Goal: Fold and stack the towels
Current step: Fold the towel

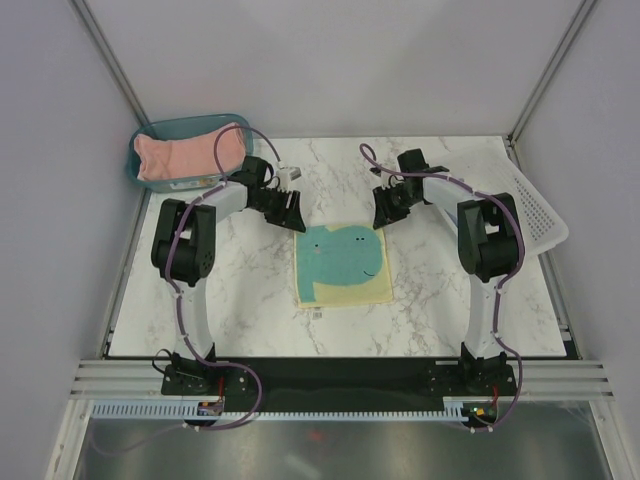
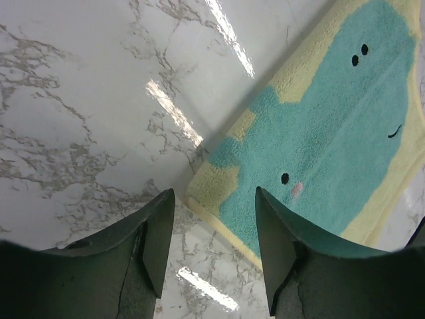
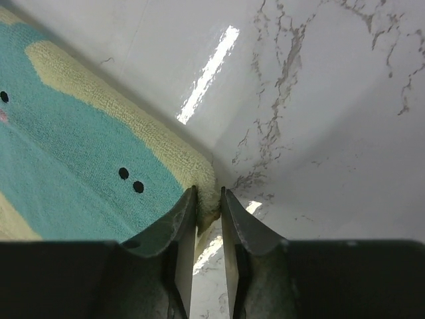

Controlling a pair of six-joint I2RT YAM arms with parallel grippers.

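Pinching one corner of the flat pale yellow whale-print terry towel (image 3: 80, 153), the right pincer (image 3: 208, 194) is nearly closed while the left pincer (image 2: 212, 199) gapes astride the next corner, so seemingly no fold is made yet and the salmon-pink cloth towel (image 1: 190, 152) beyond the left pincer waits.

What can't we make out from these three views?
- Top view: left claw and right claw tips in view at the towel's two back corners; contact with whale towel unreadable.
- Right wrist view: claw straddles the towel's corner; clamped or not, unclear.
- Top view: pink towel partly behind bin wall and cable; folds unclear.
- Top view: mark near towel, unreadably small.
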